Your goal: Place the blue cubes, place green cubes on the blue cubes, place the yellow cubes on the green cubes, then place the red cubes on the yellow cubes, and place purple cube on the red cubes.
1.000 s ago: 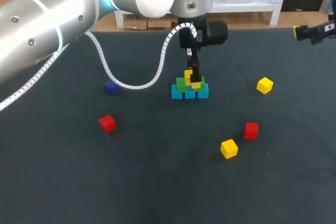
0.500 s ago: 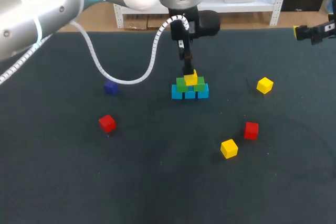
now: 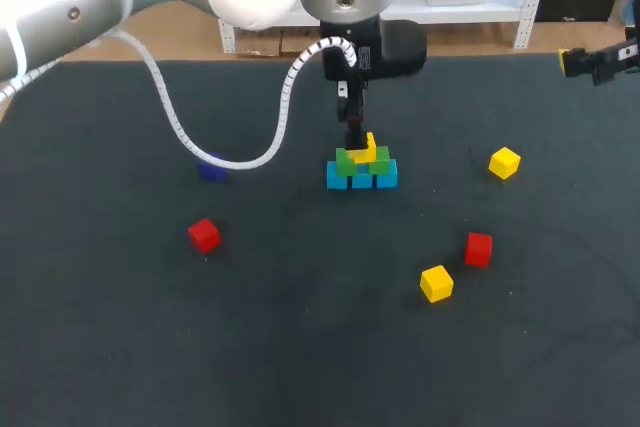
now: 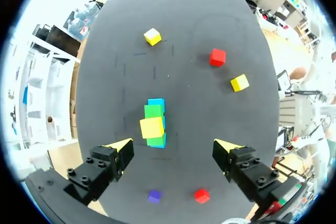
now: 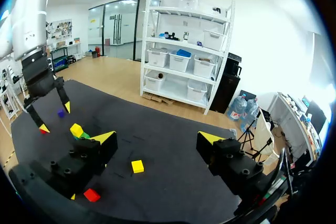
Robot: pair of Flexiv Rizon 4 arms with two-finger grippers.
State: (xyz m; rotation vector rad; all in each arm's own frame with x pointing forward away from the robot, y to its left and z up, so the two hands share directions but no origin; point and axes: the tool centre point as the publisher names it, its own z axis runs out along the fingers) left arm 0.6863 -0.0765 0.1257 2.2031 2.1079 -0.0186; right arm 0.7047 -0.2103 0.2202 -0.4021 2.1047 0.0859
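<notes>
You've got the blue cubes (image 3: 361, 180) in a row just above the middle of the head view. The green cubes (image 3: 347, 159) sit on them with one yellow cube (image 3: 364, 155) a bit crooked on top, and your left gripper (image 4: 173, 146) hangs right over it, spread wide and empty. By my reckoning that leaves the loose yellow cubes (image 3: 504, 162) and one red cube (image 3: 478, 248) lower right, one more red lower left, and the purple cube (image 3: 211, 169) at left, while your right gripper (image 5: 156, 138) sits wide open and empty in the upper right corner. No writing I can read on any cube.
</notes>
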